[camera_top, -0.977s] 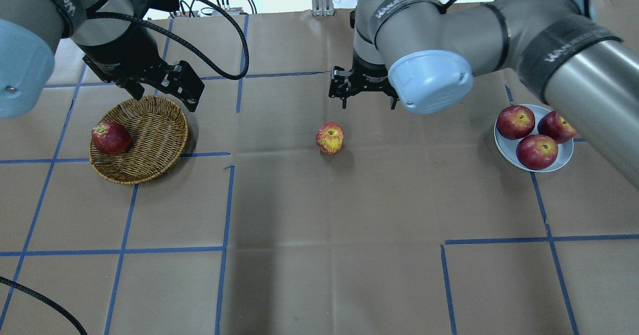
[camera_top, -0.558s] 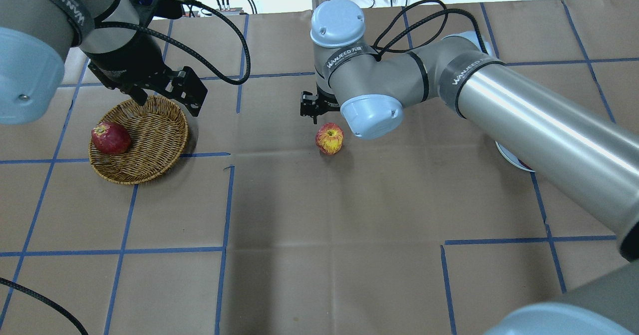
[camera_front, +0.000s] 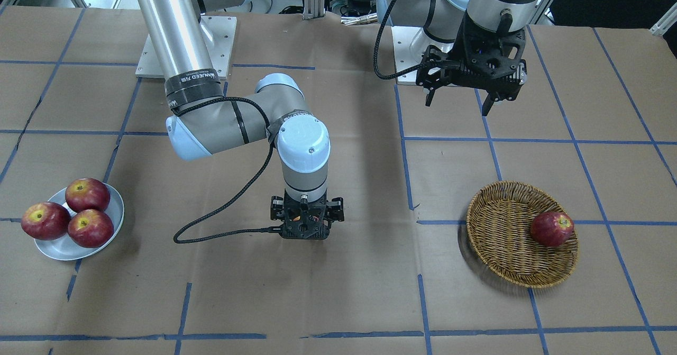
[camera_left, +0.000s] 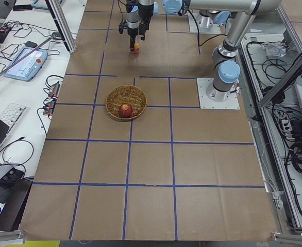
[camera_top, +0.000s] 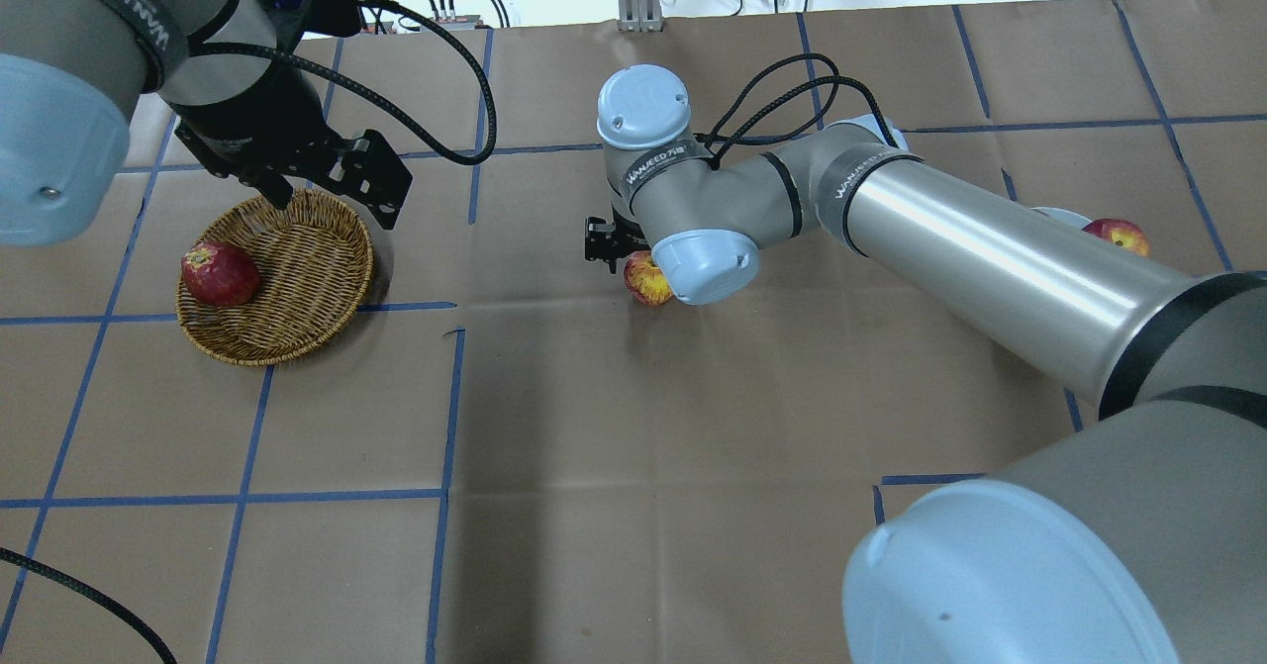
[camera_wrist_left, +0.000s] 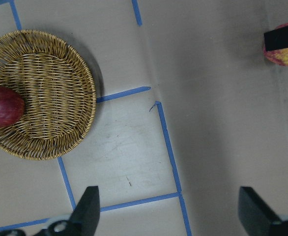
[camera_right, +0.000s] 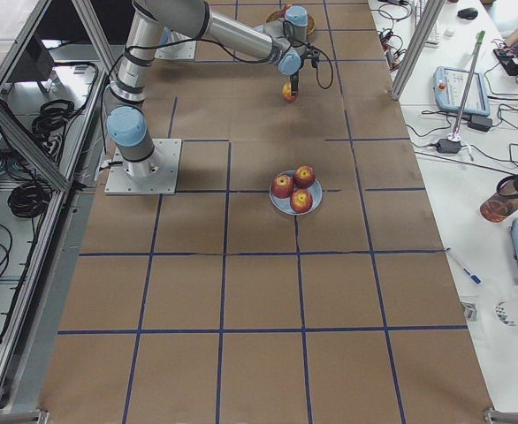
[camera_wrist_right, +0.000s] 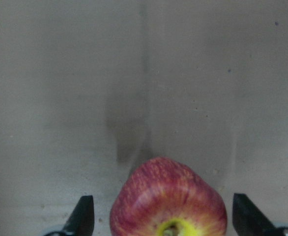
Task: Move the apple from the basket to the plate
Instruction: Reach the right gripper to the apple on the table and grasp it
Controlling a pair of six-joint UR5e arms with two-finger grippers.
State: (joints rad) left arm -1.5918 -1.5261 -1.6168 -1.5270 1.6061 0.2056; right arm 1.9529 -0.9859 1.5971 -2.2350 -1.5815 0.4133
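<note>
Straddling the apple (camera_wrist_right: 168, 196) (jaws spread wide), the right gripper (camera_wrist_right: 166, 219) hovers low.

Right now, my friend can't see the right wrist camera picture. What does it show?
A streaky red apple with a yellow-green stem hollow sits on brown paper, between the open black fingers of the right gripper. Neither finger touches it.

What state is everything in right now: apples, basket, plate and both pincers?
Right pincer: open, straddling the streaky apple.
Streaky apple: on the table, ungripped.
Basket: holds one dark apple.
Plate: holds three dark apples.
Left pincer: open, empty, raised near the basket.
</note>
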